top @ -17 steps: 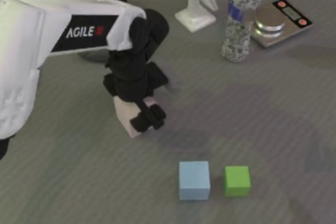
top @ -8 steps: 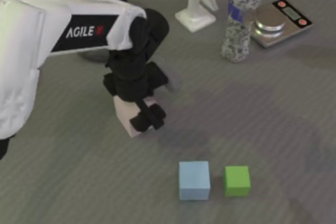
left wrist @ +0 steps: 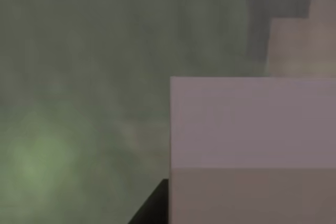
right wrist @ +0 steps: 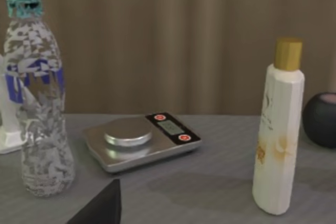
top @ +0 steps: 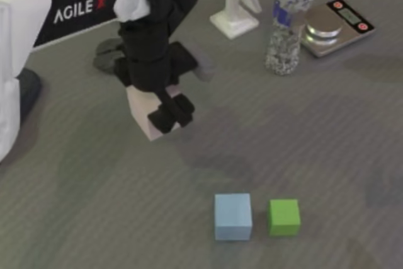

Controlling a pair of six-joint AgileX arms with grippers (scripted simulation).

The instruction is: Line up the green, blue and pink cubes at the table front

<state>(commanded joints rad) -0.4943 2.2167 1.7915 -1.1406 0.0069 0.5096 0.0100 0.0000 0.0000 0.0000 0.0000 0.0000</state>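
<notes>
My left gripper (top: pixel 169 115) is shut on the pale pink cube (top: pixel 140 113) and holds it above the table (top: pixel 327 155), left of the middle. In the left wrist view the pink cube (left wrist: pixel 252 129) fills the lower right beside one dark finger (left wrist: pixel 153 209). The light blue cube (top: pixel 233 217) and the small green cube (top: pixel 284 217) sit side by side near the table front, right of centre, a small gap between them. My right arm is outside the top view; its wrist view looks across the back of the table.
Along the back stand a white stand (top: pixel 236 4), a patterned water bottle (top: pixel 288 23) and a silver kitchen scale (top: pixel 337 26). The right wrist view also shows a cream lotion bottle (right wrist: pixel 278 135) and a dark round speaker (right wrist: pixel 320 119).
My left arm has risen and drawn back and slightly left, carrying the pink cube up off the table. The blue and green cubes have not moved.
</notes>
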